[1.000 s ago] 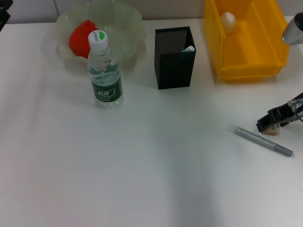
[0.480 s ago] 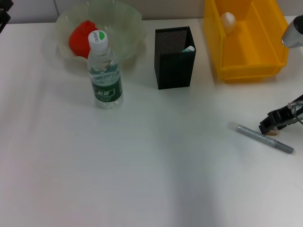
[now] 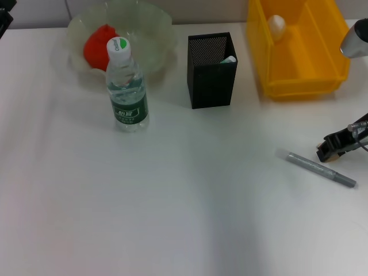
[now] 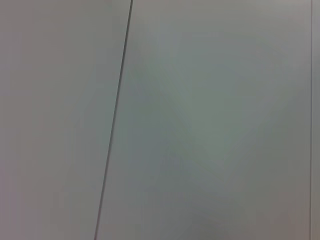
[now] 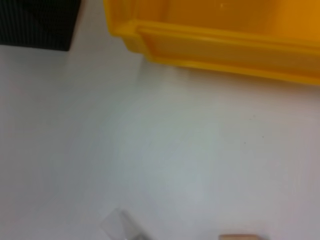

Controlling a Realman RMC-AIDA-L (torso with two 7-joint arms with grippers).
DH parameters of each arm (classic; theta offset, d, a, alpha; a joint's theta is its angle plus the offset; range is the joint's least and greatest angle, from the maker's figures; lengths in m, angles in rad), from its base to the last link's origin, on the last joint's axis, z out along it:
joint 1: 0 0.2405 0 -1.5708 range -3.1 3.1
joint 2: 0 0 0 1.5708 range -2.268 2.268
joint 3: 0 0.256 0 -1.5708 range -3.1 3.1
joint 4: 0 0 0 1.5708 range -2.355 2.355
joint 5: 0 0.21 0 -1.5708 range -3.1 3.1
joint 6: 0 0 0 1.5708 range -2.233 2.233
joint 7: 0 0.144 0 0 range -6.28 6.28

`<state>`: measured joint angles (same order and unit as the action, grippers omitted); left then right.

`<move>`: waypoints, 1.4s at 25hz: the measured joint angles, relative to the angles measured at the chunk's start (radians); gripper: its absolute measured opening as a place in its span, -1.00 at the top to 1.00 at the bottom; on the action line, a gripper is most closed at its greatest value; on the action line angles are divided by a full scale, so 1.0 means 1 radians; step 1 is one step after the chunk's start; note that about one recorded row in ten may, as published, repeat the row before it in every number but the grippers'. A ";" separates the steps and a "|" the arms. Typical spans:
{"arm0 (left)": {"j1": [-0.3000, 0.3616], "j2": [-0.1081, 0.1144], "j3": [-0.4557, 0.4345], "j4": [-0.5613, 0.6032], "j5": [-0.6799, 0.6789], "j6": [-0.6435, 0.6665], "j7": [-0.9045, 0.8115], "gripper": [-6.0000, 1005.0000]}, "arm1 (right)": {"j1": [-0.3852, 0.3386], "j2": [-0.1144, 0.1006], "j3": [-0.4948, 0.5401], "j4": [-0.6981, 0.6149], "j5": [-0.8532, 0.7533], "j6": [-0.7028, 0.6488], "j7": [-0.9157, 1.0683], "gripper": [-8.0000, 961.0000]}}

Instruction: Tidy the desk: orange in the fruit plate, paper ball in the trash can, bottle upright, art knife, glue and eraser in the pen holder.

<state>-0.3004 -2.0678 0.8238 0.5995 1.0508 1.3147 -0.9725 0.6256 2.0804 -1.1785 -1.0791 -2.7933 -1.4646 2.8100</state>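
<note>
Head view: white desk, grey wall behind.

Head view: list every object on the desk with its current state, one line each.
Red-orange round orange: in the pale-green scalloped fruit plate.
Clear plastic bottle: upright, capped.
White crumpled paper ball: inside the yellow rectangular trash can.
Black mesh pen holder: upright, something pale inside.
Grey art knife: flat on the desk.
Right gripper: low beside the knife.
</note>
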 joint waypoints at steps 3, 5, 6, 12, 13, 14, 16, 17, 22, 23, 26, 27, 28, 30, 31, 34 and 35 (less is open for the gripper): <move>-0.001 0.000 0.000 0.002 0.000 0.000 0.000 -0.03 | 0.007 0.000 0.005 0.017 0.000 0.001 -0.002 0.15; -0.001 0.000 0.000 0.002 0.000 0.000 0.000 -0.03 | 0.007 -0.001 0.013 0.018 0.000 -0.003 -0.006 0.29; -0.003 0.001 0.000 0.004 0.000 0.000 0.000 -0.03 | 0.005 -0.001 0.022 0.015 0.002 -0.008 -0.007 0.36; -0.002 0.002 -0.006 0.007 -0.002 0.006 0.000 -0.03 | -0.062 -0.003 0.253 -0.124 0.216 -0.143 -0.164 0.43; -0.002 0.002 -0.006 0.007 -0.002 0.006 0.000 -0.03 | -0.062 -0.003 0.253 -0.124 0.216 -0.143 -0.164 0.43; 0.000 0.001 -0.009 0.006 -0.003 0.009 0.000 -0.03 | -0.076 -0.007 0.305 -0.134 0.309 -0.159 -0.218 0.43; 0.002 0.000 -0.016 0.003 -0.003 0.015 0.000 -0.03 | -0.095 -0.020 0.392 -0.099 0.502 -0.169 -0.324 0.43; 0.002 0.000 -0.016 0.003 -0.003 0.015 0.000 -0.03 | -0.095 -0.020 0.392 -0.099 0.502 -0.169 -0.324 0.43; 0.008 0.000 -0.032 -0.009 -0.005 0.019 0.000 -0.03 | -0.093 -0.069 0.543 0.226 0.891 -0.135 -0.654 0.43; 0.008 0.000 -0.032 -0.009 -0.005 0.019 0.000 -0.03 | -0.085 -0.069 0.545 0.265 0.921 -0.113 -0.699 0.43; 0.009 0.000 -0.036 -0.011 -0.005 0.019 0.000 -0.03 | -0.063 -0.058 0.541 0.337 0.968 -0.048 -0.800 0.43; 0.009 0.000 -0.039 -0.013 -0.005 0.019 0.005 -0.03 | -0.048 -0.048 0.540 0.357 0.973 -0.011 -0.843 0.43; 0.009 0.000 -0.039 -0.013 -0.005 0.019 0.005 -0.03 | -0.014 -0.023 0.529 0.392 0.976 0.076 -0.923 0.43; 0.008 0.000 -0.042 -0.015 -0.006 0.020 0.024 -0.03 | 0.005 -0.011 0.515 0.406 0.975 0.118 -0.956 0.43; 0.008 0.000 -0.042 -0.015 -0.006 0.020 0.024 -0.03 | 0.021 -0.003 0.499 0.416 0.976 0.157 -0.981 0.43; 0.016 0.000 -0.042 -0.015 -0.006 0.020 0.025 -0.03 | 0.103 0.002 0.363 0.482 0.981 0.338 -1.011 0.43; 0.017 0.000 -0.042 -0.015 -0.006 0.020 0.025 -0.03 | 0.103 0.002 0.363 0.482 0.981 0.338 -1.011 0.43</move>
<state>-0.2830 -2.0678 0.7819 0.5844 1.0447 1.3348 -0.9479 0.7286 2.0827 -0.8159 -0.5975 -1.8127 -1.1265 1.7986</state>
